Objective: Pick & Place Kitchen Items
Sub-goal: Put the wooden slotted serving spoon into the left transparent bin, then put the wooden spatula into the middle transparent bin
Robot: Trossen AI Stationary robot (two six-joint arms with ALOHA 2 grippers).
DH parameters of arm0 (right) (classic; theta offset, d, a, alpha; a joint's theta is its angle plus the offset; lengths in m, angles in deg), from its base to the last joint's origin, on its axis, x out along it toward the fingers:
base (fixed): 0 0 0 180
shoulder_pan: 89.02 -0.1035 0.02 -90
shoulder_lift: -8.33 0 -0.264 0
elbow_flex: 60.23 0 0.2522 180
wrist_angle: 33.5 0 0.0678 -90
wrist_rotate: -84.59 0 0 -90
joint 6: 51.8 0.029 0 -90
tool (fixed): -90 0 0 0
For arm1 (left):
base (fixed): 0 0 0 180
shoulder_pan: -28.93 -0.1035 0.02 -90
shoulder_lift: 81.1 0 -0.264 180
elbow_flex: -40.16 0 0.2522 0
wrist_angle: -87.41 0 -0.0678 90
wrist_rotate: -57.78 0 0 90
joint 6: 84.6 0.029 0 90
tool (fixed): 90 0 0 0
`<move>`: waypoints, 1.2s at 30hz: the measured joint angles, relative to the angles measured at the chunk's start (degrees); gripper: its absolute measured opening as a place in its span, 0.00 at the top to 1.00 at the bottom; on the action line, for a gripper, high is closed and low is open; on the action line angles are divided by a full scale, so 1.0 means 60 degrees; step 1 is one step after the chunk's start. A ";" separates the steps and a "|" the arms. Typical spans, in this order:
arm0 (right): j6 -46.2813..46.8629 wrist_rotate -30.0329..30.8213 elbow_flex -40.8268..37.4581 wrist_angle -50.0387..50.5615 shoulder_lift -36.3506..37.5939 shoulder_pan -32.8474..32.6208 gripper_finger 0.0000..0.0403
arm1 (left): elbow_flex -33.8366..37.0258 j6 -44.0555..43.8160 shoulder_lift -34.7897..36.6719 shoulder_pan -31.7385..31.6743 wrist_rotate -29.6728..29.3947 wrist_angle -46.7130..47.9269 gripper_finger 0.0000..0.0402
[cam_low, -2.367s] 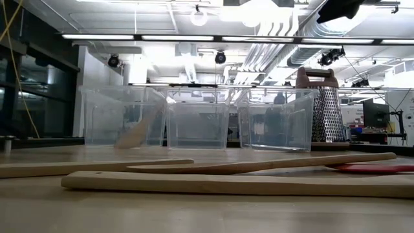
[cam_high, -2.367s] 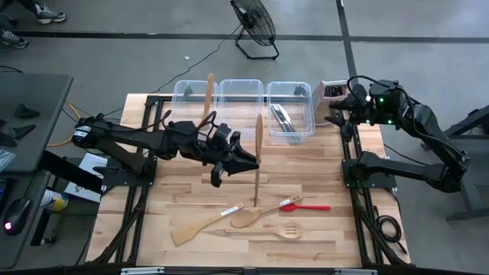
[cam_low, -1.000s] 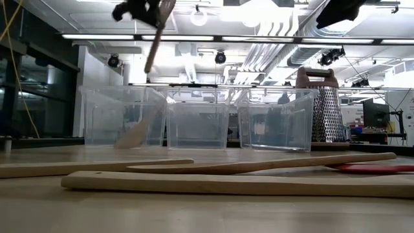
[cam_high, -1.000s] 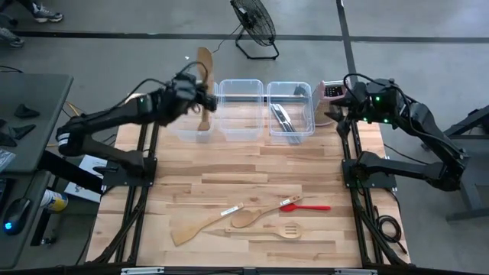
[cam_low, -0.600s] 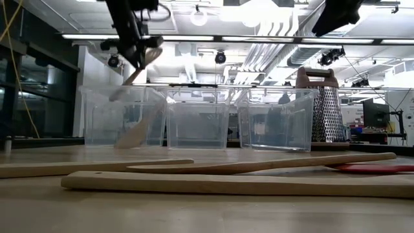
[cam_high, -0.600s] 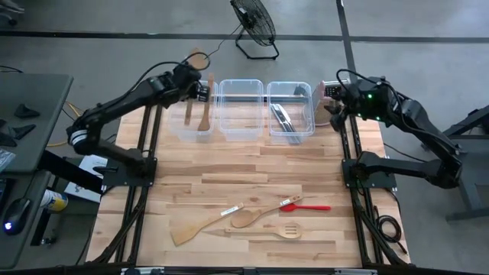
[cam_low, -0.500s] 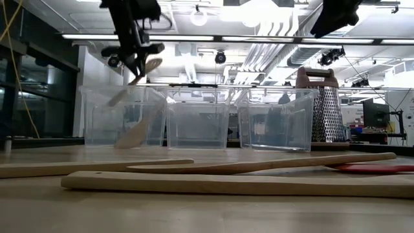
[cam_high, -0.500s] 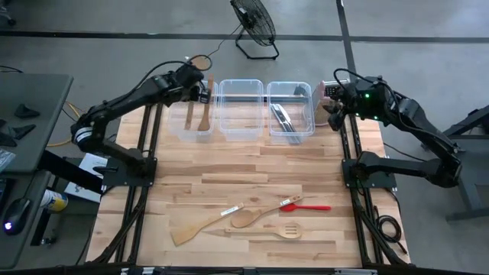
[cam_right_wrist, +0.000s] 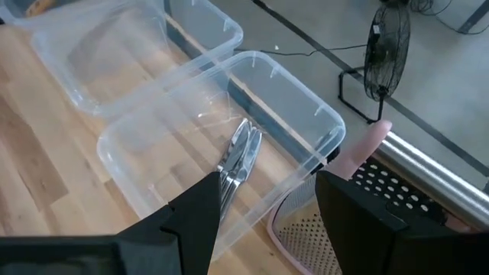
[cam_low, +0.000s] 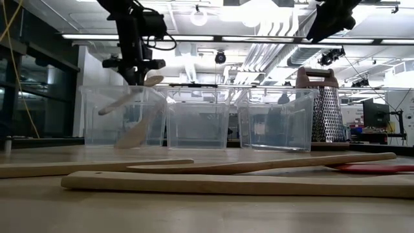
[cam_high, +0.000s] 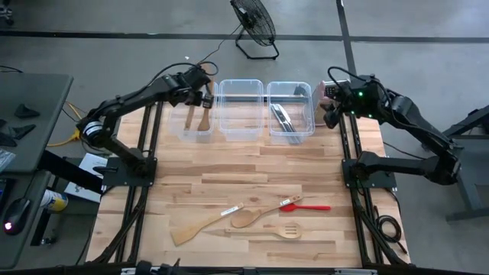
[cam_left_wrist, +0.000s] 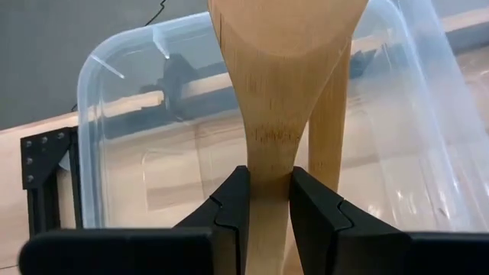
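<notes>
Left gripper [cam_high: 203,93] at about 11 o'clock on the worktop [cam_high: 252,183], over the left tub [cam_high: 195,111]; fingers [cam_left_wrist: 231,210] pinching the neck of a wooden spoon [cam_left_wrist: 279,92], seen close in the left wrist view. Spoon tilted in the low view [cam_low: 126,97], bowl end up by the gripper, handle slanting down inside the tub. A second wooden utensil [cam_high: 189,114] already lying in that same tub, just beside the held spoon.

Middle tub [cam_high: 241,108] at 12 o'clock, between the other two. Right tub [cam_high: 290,111] toward 1 o'clock, with metal knives [cam_right_wrist: 237,162] lying inside.

Right gripper [cam_high: 333,114] near 2 o'clock, above the back right corner of the worktop, just beside the box grater [cam_low: 325,107]; fingers [cam_right_wrist: 353,206] half open, holding nothing.

At 6 o'clock, a loose group flat on the wood, well apart from the tubs: a wooden spatula [cam_high: 200,226] to the left, a second wooden spoon [cam_high: 256,215] in the middle, a slotted spoon [cam_high: 267,231] closest to the front edge, a red spatula [cam_high: 304,205] to the right, its head touching the spoon handle.

Floor fan [cam_high: 254,23] beyond the worktop at 12 o'clock.
</notes>
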 joint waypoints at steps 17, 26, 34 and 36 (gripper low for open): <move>0.0001 0.0021 0.0000 -0.0174 0.0007 0.0004 0.49 | 0.0004 0.0059 -0.0514 0.0000 0.0279 0.0349 0.80; -0.0185 -0.0150 0.0000 -0.0167 0.0011 0.0000 0.49 | 0.0004 0.0032 -0.0511 0.0000 0.0307 0.0411 0.69; -0.0251 -0.0150 0.0000 -0.0156 0.0011 0.0004 0.49 | -0.0714 0.0101 -0.0499 0.0007 0.0763 0.1019 0.68; -0.0253 -0.0153 0.0000 -0.0155 0.0011 0.0003 0.49 | -0.1159 0.0156 -0.0499 0.0033 0.0770 0.1396 0.68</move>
